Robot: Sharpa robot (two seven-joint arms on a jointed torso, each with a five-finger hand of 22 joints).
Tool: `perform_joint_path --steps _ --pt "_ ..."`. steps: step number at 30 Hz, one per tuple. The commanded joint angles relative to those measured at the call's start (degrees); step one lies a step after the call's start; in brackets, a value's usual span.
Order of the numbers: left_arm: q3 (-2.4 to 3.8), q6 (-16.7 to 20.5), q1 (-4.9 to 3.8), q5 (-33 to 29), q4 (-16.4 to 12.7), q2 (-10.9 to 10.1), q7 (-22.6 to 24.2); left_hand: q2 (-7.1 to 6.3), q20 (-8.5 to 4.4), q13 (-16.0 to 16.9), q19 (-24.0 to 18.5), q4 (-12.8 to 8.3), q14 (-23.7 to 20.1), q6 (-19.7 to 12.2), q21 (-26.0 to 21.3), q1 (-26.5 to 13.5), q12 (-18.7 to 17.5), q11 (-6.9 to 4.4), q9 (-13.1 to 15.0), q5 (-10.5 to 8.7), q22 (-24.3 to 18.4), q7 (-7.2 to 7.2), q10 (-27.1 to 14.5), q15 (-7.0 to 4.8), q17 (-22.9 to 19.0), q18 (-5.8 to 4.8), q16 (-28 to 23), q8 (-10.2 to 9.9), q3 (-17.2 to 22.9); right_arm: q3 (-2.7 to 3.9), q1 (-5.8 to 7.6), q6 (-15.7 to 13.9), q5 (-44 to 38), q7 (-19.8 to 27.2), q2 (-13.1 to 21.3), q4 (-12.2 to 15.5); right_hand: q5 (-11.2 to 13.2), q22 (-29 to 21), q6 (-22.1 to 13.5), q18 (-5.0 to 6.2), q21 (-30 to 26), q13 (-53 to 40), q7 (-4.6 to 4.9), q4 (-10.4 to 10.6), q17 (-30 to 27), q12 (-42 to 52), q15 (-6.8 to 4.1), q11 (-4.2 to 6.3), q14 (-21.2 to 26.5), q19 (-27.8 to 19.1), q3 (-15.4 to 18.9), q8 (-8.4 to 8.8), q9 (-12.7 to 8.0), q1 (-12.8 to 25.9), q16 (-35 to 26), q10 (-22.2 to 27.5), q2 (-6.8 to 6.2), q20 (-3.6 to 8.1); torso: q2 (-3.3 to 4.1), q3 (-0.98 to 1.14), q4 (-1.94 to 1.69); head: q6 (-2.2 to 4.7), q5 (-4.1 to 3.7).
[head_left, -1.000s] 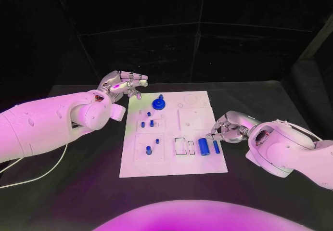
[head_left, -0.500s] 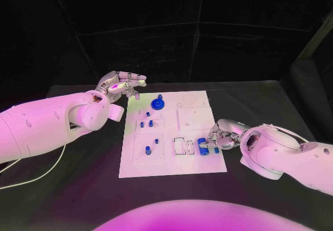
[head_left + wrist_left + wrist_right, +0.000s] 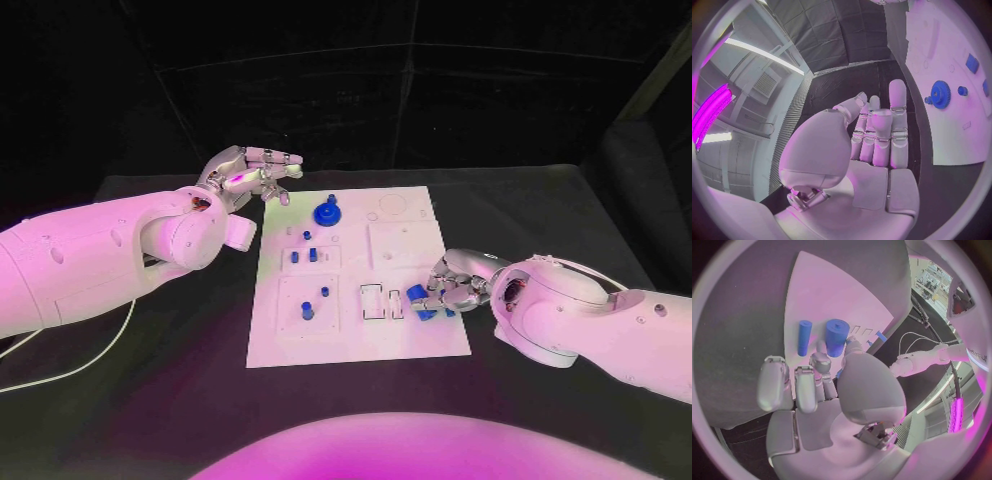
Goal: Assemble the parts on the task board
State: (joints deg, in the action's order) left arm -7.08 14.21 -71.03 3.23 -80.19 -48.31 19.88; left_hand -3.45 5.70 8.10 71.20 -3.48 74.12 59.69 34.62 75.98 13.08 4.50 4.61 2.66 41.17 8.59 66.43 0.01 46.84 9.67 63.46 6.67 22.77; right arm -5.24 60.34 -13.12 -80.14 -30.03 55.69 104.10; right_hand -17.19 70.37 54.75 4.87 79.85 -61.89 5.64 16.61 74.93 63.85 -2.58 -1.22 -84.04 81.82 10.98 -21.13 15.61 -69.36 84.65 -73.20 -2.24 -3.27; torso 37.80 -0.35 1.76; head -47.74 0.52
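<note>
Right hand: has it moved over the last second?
Yes. The right hand has moved inward over the task board, now at the blue cylinder.

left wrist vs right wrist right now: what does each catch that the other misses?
Left wrist alone: the left hand, open and off the board's edge, and a blue gear on the board. Right wrist alone: the right hand reaching over a thick blue cylinder with a thin blue rod beside it; whether it grips yet is unclear. Both: the white task board and small blue parts on it.
</note>
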Motion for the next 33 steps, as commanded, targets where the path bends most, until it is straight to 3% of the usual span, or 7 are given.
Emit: perform_joint_path --steps 1,7,11,21,25,28,33 --pt "0.04 -0.6 -0.08 -0.1 -0.1 0.0 0.2 0.44 0.11 0.1 -0.5 0.1 -0.3 0.2 -0.4 -0.3 0.2 0.16 -0.1 0.11 -0.1 0.23 -0.4 0.09 -0.1 0.73 -0.3 -0.2 -0.4 -0.07 -0.04 2.5 -2.7 -0.4 -0.6 -0.7 0.1 0.1 -0.5 -0.98 0.2 -0.2 -0.05 -0.1 5.0 0.1 -0.36 0.07 -4.0 0.2 0.3 -0.19 0.0 0.0 0.3 -0.2 0.74 0.04 -0.01 0.00 -0.10 -0.06 0.14" --pt "0.04 -0.6 -0.08 -0.1 -0.1 -0.1 0.1 0.44 0.11 0.1 -0.5 0.1 -0.3 0.2 -0.4 -0.3 0.2 0.16 -0.1 0.11 -0.1 0.23 -0.4 0.09 -0.1 0.73 -0.3 -0.2 -0.4 -0.11 -0.33 4.3 -4.1 -0.4 -1.5 -1.6 -0.2 0.3 -0.9 -1.01 0.3 -0.9 -0.09 -0.4 5.1 0.3 -0.36 0.10 -4.0 0.2 0.4 -0.93 1.1 -1.1 0.4 -0.1 1.28 0.03 -0.04 -0.01 -0.01 -0.09 0.41" --pt "0.03 -0.6 -0.08 -0.1 -0.1 -0.1 0.1 0.44 0.11 0.1 -0.5 0.1 -0.3 0.2 -0.4 -0.3 0.2 0.16 -0.1 0.11 -0.1 0.23 -0.4 0.09 -0.1 0.73 -0.3 -0.2 -0.4 -0.14 -0.49 3.4 -4.4 -0.4 -1.8 -1.5 -1.4 0.4 -1.0 -1.01 0.3 -1.1 -0.19 -0.6 5.1 0.1 -0.42 0.20 -4.0 0.2 0.6 -1.62 2.0 -2.2 0.3 0.0 1.70 0.06 -0.03 0.01 0.12 -0.09 0.53" --pt "0.02 -0.7 -0.07 -0.1 0.0 -0.2 0.1 0.50 0.12 0.1 -0.5 0.2 -0.4 0.2 -0.4 -0.3 0.2 0.15 -0.1 0.12 -0.1 0.21 -0.5 0.09 -0.2 0.73 -0.3 -0.2 -0.4 -0.15 -0.64 -7.5 1.1 -0.4 -0.7 0.6 -8.4 0.1 -1.0 -0.94 0.2 -3.6 -0.74 -1.9 5.2 1.7 -0.92 0.77 -4.0 0.1 -0.5 -3.12 4.4 -6.5 0.3 -1.5 4.20 0.55 -0.04 -0.01 0.08 -0.03 0.33" --pt "0.02 -0.7 -0.04 -0.1 0.0 -0.1 0.1 0.50 0.12 0.1 -0.5 0.2 -0.4 0.2 -0.4 -0.3 0.2 0.15 -0.1 0.12 -0.1 0.21 -0.5 0.09 -0.2 0.73 -0.3 -0.2 -0.4 -0.13 -0.64 -11.7 5.5 -0.2 0.0 2.0 -10.0 0.1 -1.0 -0.94 0.2 -3.9 -0.80 -1.9 5.2 1.7 -0.97 0.83 -4.0 0.1 -0.3 -3.27 4.9 -6.9 0.3 -1.6 4.16 0.64 -0.06 0.10 0.19 -0.04 0.37" --pt "0.01 -0.8 -0.03 -0.1 0.0 -0.1 0.0 0.50 0.12 0.1 -0.5 0.1 -0.4 0.2 -0.4 -0.3 0.2 0.13 -0.1 0.12 -0.1 0.19 -0.5 0.09 -0.2 0.73 -0.3 -0.2 -0.4 -0.12 -0.63 -15.4 9.0 0.7 0.5 3.5 -11.1 0.3 -0.7 -0.97 0.3 -5.3 -0.96 -1.9 5.5 3.0 -1.08 0.98 -4.1 0.2 0.0 -3.50 5.3 -7.1 0.5 -2.6 3.93 0.72 -0.07 -0.05 0.11 0.07 0.04" --pt "0.01 -0.8 -0.02 -0.1 0.0 0.0 0.0 0.50 0.12 0.1 -0.5 0.1 -0.4 0.2 -0.4 -0.3 0.2 0.13 -0.1 0.12 -0.1 0.19 -0.5 0.09 -0.2 0.73 -0.3 -0.2 -0.4 -0.10 -0.61 -18.2 11.6 1.5 0.7 5.0 -11.4 0.5 -0.7 -1.00 0.4 -5.6 -0.96 -1.7 5.7 3.2 -1.12 1.00 -4.1 0.3 0.3 -3.52 5.5 -6.9 0.6 -2.9 3.64 0.77 -0.08 -0.09 0.00 0.18 0.09"
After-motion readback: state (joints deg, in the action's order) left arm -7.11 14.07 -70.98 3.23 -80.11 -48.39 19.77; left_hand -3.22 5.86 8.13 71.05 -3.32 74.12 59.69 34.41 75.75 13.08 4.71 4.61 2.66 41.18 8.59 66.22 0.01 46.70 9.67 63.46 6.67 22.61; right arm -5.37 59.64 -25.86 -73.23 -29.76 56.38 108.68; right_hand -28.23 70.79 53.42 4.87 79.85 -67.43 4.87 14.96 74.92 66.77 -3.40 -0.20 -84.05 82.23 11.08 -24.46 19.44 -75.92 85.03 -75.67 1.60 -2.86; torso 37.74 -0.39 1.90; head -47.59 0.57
